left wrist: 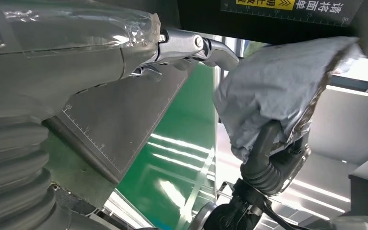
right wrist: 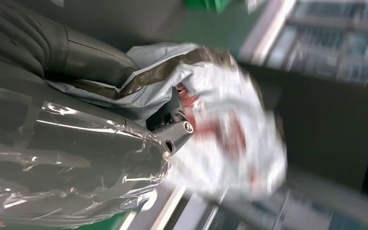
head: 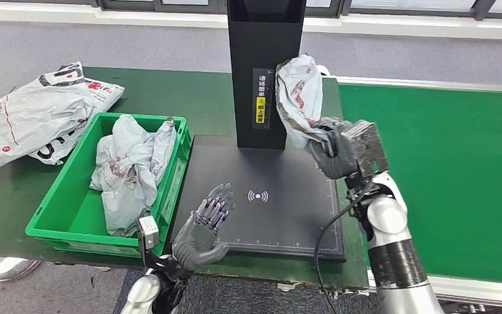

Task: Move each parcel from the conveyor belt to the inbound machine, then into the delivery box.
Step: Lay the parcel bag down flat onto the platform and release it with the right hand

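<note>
The step in hand looks like the scan: the right robot hand (head: 332,152) grips a crumpled grey parcel (head: 297,95) by its lower end and holds it up in the air, just beside the black column (head: 265,65) of the inbound machine and above the far right corner of the scan plate (head: 281,216). The left robot hand (head: 204,230) hovers over the near left part of that plate, fingers spread, holding nothing.

Next, I judge, the parcel must come down flat onto the plate, between the two hands, label side as the machine wants it. After that it goes across to the green box (head: 52,219), which sits just to the left of the left robot hand on the bench (head: 170,95).

Count: one parcel held; two or so already crumpled together in the box (head: 127,167), hard to separate; at least one large white parcel (head: 36,114) on the bench past the box, possibly more stacked. One box, one machine. The green belt (head: 451,170), out past the right robot hand, carries no parcel where visible.
</note>
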Motion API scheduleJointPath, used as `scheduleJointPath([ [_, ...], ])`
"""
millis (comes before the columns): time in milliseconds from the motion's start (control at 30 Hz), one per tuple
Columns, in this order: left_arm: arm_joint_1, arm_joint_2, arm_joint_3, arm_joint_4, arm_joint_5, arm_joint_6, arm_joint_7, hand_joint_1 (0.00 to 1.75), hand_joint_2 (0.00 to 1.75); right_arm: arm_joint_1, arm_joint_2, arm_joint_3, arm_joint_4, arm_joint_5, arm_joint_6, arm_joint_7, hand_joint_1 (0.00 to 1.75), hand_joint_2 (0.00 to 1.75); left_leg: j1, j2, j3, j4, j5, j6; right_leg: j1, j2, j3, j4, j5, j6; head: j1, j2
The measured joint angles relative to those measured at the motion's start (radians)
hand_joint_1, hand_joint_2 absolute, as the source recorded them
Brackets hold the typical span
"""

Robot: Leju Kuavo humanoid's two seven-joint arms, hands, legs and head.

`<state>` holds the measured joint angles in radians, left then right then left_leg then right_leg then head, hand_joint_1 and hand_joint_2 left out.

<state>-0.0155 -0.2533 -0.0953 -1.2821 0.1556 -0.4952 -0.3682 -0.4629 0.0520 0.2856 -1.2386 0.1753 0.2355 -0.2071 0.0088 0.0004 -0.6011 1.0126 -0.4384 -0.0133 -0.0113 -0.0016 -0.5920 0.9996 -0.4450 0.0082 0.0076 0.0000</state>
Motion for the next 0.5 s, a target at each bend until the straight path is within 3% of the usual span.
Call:
scheduleJointPath([
  [267,-0.002,0.006,-0.004,0.0,0.0,0.032,-0.009,0.0,1.75,0.041,0.034,0.24,0.071,-0.019,0.058,0.003,1.75,1.75,0.0,0.0,0.0,0.0,0.0,0.0,0.0,0.0,0.0,0.0,0.0,0.0,0.0,0.0],
  [300,-0.003,0.008,-0.003,-0.001,0.0,0.035,-0.009,0.0,1.75,0.046,0.037,0.265,0.085,-0.02,0.067,-0.001,1.41,1.75,0.0,0.0,0.0,0.0,0.0,0.0,0.0,0.0,0.0,0.0,0.0,-0.001,0.0,0.0],
  [400,-0.003,0.012,-0.002,-0.005,0.0,0.042,-0.009,0.0,1.75,0.05,0.04,0.326,0.113,-0.023,0.09,-0.007,0.1,1.75,0.0,-0.001,0.0,0.0,0.0,0.0,0.0,-0.001,0.0,0.0,-0.001,-0.001,0.0,0.0],
  [433,-0.003,0.014,-0.001,-0.008,0.0,0.044,-0.008,0.0,1.75,0.049,0.04,0.342,0.121,-0.023,0.094,-0.007,0.0,1.75,0.0,0.0,0.0,0.0,0.0,0.0,0.0,-0.001,0.0,0.0,-0.001,-0.001,0.0,0.0],
  [500,-0.003,0.017,0.002,-0.016,-0.001,0.047,-0.004,0.0,1.75,0.048,0.04,0.372,0.144,-0.022,0.091,-0.009,0.0,1.75,0.0,0.0,0.0,0.0,0.0,0.0,0.0,-0.001,0.0,0.0,-0.001,-0.001,0.0,0.0],
])
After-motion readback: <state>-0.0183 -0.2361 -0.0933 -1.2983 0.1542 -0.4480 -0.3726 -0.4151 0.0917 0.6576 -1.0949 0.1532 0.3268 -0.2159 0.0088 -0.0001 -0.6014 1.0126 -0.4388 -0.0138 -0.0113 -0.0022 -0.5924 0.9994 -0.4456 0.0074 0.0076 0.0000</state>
